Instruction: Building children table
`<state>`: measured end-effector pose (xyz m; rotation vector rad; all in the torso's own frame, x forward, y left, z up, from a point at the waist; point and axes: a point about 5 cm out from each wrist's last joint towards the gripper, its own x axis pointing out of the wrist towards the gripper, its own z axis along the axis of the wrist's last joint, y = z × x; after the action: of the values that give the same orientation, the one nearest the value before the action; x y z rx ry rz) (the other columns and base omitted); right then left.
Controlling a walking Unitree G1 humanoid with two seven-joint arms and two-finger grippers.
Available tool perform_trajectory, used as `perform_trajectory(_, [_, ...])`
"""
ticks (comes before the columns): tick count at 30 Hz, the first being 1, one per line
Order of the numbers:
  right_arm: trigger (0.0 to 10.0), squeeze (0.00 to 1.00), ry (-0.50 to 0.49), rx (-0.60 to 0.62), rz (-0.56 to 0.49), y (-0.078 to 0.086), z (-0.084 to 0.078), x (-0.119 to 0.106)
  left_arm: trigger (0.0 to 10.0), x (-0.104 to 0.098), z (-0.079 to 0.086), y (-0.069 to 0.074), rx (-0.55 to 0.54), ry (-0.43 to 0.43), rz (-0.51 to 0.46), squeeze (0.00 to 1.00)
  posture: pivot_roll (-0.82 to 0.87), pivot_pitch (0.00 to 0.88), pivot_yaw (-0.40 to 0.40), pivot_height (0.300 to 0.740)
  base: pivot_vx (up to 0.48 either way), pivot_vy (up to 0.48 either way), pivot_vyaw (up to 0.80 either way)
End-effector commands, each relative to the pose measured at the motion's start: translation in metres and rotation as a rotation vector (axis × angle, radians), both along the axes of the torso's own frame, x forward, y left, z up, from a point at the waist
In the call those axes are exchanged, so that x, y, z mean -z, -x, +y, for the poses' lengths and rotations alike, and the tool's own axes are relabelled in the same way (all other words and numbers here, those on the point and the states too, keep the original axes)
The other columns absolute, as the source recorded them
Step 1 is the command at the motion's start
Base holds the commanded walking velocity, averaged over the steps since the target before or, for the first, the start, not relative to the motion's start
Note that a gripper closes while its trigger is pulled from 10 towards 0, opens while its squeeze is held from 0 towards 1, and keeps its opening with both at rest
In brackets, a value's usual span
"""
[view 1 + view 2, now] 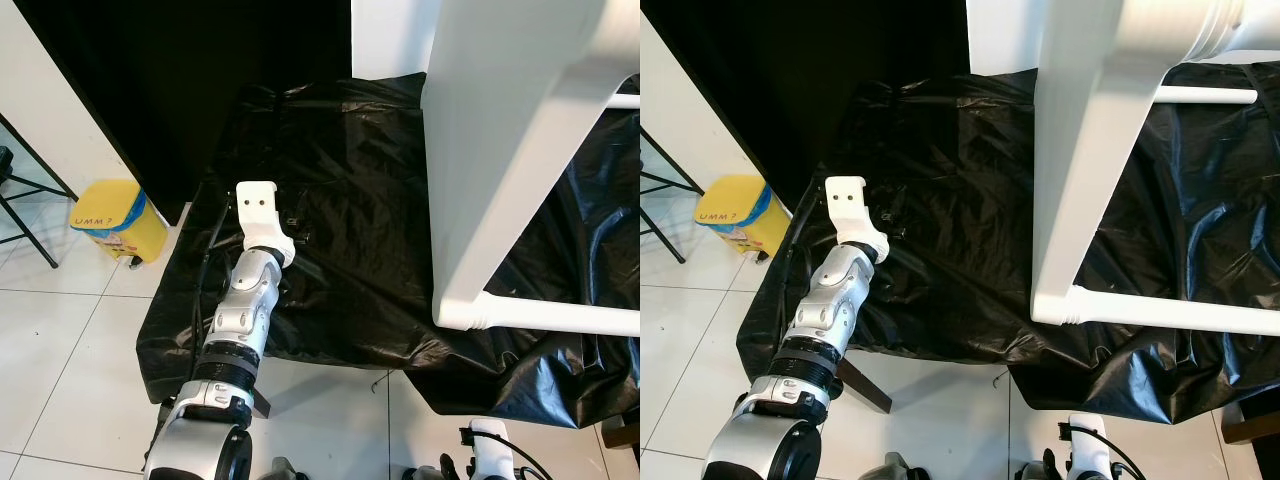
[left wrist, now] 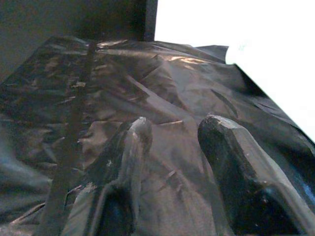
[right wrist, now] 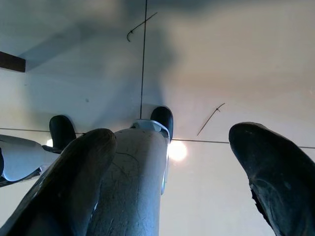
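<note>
A white table stands tilted over the black plastic sheet point(image 1: 350, 220) at the right. Its tabletop, on edge, meets a round leg point(image 1: 570, 318) near the sheet's front edge, and another leg sticks out higher up. My left arm point(image 1: 245, 300) reaches out over the sheet's left part, well left of the table. In the left wrist view my left gripper point(image 2: 177, 125) is open just above the crinkled plastic with nothing between its fingers. My right gripper point(image 3: 174, 135) hangs open, pointing down at the tiled floor beside my own leg point(image 3: 140, 172).
A yellow bin point(image 1: 115, 220) stands on the white tiles at the left, next to black stand legs point(image 1: 25, 205). A dark backdrop point(image 1: 200, 60) rises behind the sheet. A dark wooden leg point(image 1: 865, 385) sticks out under the sheet's front left.
</note>
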<state>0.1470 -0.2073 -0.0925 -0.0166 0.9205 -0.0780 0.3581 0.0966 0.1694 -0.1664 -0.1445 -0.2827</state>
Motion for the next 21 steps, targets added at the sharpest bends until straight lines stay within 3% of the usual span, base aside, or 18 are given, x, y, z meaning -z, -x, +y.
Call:
perform_trajectory(1, [10.0, 0.00, -0.025, -0.003, 0.082, 0.0204, 0.0057, 0.0091, 10.0, 0.0053, -0.0018, 0.0035, 0.072, -0.009, 0.011, 0.00, -0.10, 0.087, 0.089, 0.740, 0.000, 0.000, 0.00])
perform_trajectory(21, [10.0, 0.00, -0.025, -0.011, 0.082, 0.0197, 0.0062, 0.0090, 10.0, 0.0039, 0.0005, 0.0051, 0.069, -0.013, 0.025, 0.00, -0.09, 0.068, 0.084, 0.740, 0.000, 0.000, 0.00])
